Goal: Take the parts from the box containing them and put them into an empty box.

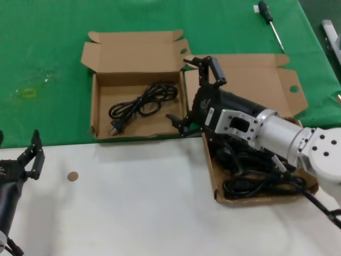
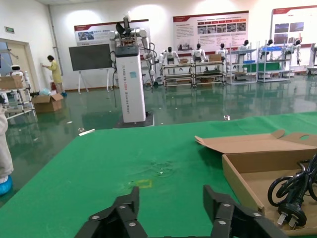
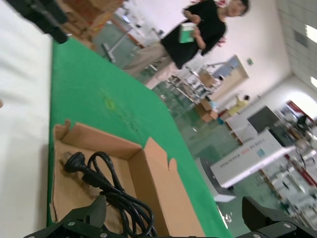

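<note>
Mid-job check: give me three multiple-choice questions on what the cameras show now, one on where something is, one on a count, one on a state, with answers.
1. Where is the screwdriver?
A. On the green cloth beyond the boxes
B. Inside the left box
C. On the white surface by the left gripper

2. How many cords lie in the left box?
A. None
B. One
C. Three

3. How do the right gripper's jaws stand?
A. Shut on a cord
B. Open, holding nothing
C. Shut on the box flap

Answers:
1. A, it lies on the green cloth near the far right edge in the head view.
2. B, a single looped black cord rests on the box floor; the remaining cords are piled in the right box.
3. B, the jaws are spread between the two boxes with nothing between them.
</note>
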`<action>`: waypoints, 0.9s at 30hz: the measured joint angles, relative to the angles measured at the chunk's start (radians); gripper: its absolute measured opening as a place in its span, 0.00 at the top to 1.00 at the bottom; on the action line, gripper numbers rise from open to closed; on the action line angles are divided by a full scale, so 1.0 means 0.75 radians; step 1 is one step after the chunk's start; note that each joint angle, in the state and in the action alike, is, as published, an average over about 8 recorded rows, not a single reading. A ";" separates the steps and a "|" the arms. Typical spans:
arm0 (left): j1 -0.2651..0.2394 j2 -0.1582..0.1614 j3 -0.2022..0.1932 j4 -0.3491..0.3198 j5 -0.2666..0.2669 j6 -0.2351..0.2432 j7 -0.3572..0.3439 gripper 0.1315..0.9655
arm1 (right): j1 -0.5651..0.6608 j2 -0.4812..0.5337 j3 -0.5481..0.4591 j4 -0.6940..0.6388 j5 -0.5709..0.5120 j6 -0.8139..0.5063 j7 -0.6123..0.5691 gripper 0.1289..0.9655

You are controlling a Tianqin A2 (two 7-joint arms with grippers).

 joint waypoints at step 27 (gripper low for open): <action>0.000 0.000 0.000 0.000 0.000 0.000 0.000 0.11 | -0.345 -0.063 0.201 0.154 0.165 0.301 0.310 0.00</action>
